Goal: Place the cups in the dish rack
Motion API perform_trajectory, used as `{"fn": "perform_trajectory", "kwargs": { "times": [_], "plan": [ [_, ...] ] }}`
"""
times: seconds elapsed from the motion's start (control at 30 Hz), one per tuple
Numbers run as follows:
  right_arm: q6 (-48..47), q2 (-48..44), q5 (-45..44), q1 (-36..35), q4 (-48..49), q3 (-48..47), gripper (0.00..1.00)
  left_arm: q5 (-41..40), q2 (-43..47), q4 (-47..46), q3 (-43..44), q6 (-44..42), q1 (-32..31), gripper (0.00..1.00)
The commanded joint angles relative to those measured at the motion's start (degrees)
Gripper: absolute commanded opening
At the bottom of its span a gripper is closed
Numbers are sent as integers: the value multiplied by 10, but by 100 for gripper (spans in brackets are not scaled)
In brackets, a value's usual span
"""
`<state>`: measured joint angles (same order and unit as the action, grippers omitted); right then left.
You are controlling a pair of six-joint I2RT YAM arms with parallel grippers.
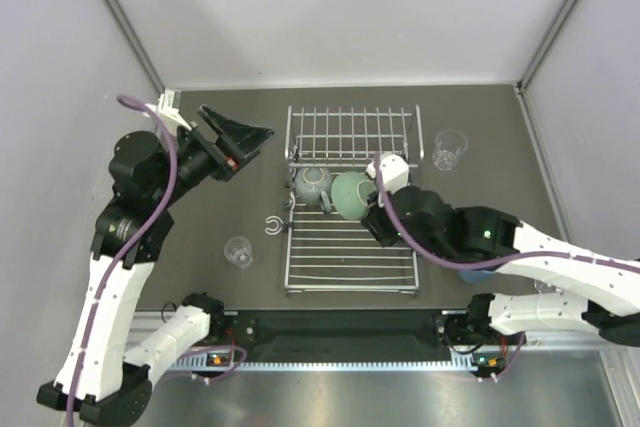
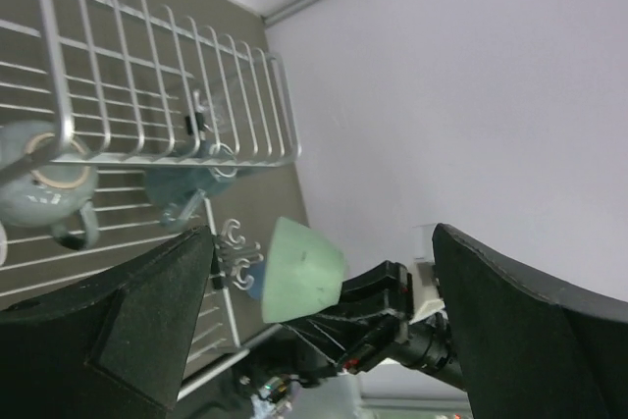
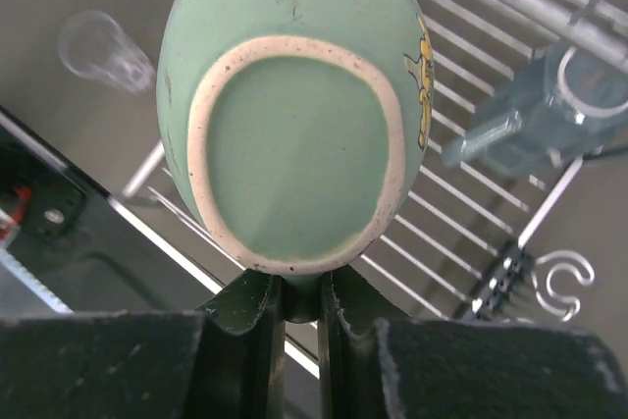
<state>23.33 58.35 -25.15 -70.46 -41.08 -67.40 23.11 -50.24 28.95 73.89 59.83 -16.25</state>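
Right end effector (image 3: pixel 299 309) was nearly closed, pinching a thin part at the side of the green mug (image 3: pixel 294 134), probably its handle. We noted the mug held base toward the wrist, its mouth pointing roughly down at the dish rack (image 1: pixel 350 257), just beside a grey-blue mug (image 1: pixel 313 185) lying in it. Left end effector (image 1: pixel 250 145) stood wide open and empty, left of the rack; we judged the right arm nearer.

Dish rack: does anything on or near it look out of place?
A small white C-shaped clip sticks out on the left of the dish rack, attached to its frame. Nothing else stands out.
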Motion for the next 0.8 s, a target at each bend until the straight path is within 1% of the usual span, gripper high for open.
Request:
{"fn": "perform_trajectory", "kwargs": {
  "times": [0.0,0.1,0.17,0.33,0.43,0.63,0.77],
  "plan": [
    [52,28,-23,-6,-33,9,0,-70,14,78,26,-98,2,98],
    [69,74,-17,-6,-12,27,0,-80,16,83,25,-112,2,97],
    [74,120,-15,-5,0,29,0,-81,16,88,19,-123,2,97],
    [73,236,-32,3,23,-3,0,-95,29,96,0,-134,2,96],
    [73,278,-33,25,41,-9,0,-99,36,104,-1,-143,2,96],
    [77,300,3,65,78,9,0,-113,50,117,-6,-166,2,95],
    [75,309,16,70,80,2,0,-113,54,111,-22,-168,2,95]
  ]
}}
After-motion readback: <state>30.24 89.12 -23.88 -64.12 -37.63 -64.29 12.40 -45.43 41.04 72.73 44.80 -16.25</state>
